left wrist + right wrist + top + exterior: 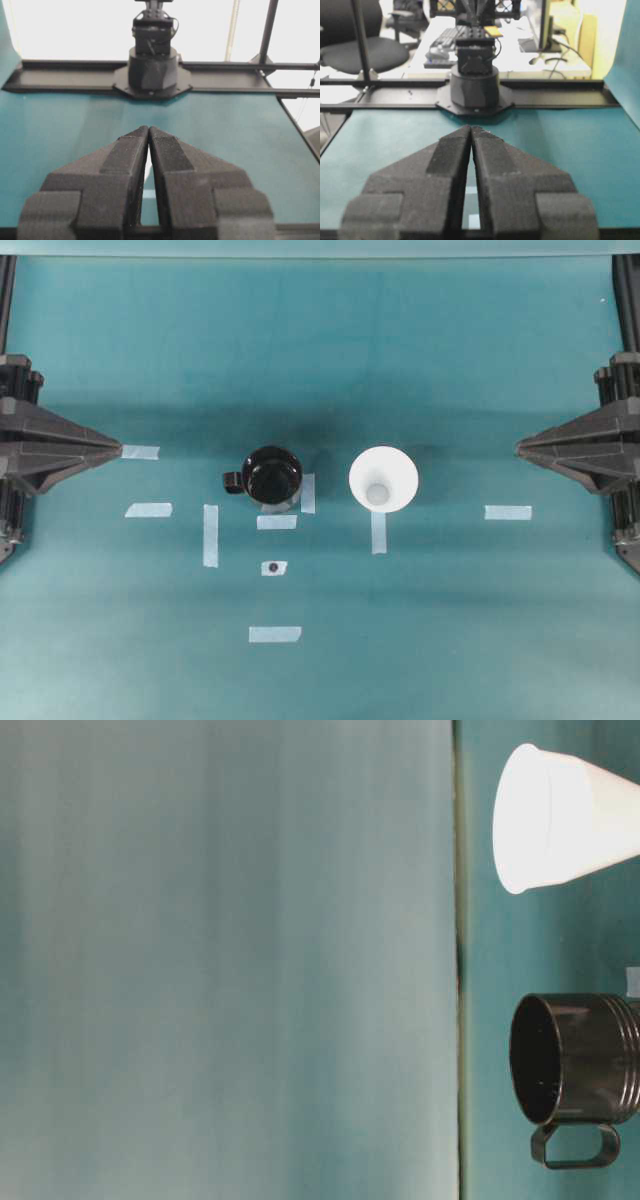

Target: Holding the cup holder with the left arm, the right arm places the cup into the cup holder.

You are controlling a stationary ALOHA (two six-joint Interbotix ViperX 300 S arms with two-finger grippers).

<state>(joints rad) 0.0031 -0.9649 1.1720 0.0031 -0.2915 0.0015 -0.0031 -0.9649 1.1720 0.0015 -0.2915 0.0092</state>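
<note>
Left pincer point(149, 131): fills the bottom of the left wrist view; tips meet at mid-frame, closed on nothing, a thin slit between the inner faces lower down.
Right pincer point(471, 130): same stance in the right wrist view, tips together, nothing between them.
Hidden in wrist views: neither the cup holder nor the cup can be made out; the closed fingers cover the middle of the counter. A pale patch shows through each slit, too small to identify.
Far end, wrist views: each shows the opposite arm's base on a black rail at upper centre.
Overhead view, pincers: left pincer point(118, 448) at the left edge, right pincer point(518, 447) at the right edge, both pointing inward, arms cut off by the frame.
Cup holder point(272, 477): centre of overhead view, upright, mouth up, handle stub toward the left; well apart from the left pincer.
Cup point(383, 479): just right of centre, upright, wide rim up, near the holder but not touching; well apart from the right pincer.
Counter point(450, 620): teal, with several pale tape strips point(275, 634) around the two items; one strip carries a small dark dot.
Table-level view: picture turned sideways; cup point(560, 818) at upper right and cup holder point(575, 1060) at lower right, both cut by the right edge; the handle loop shows here plainly. No pincer appears.
</note>
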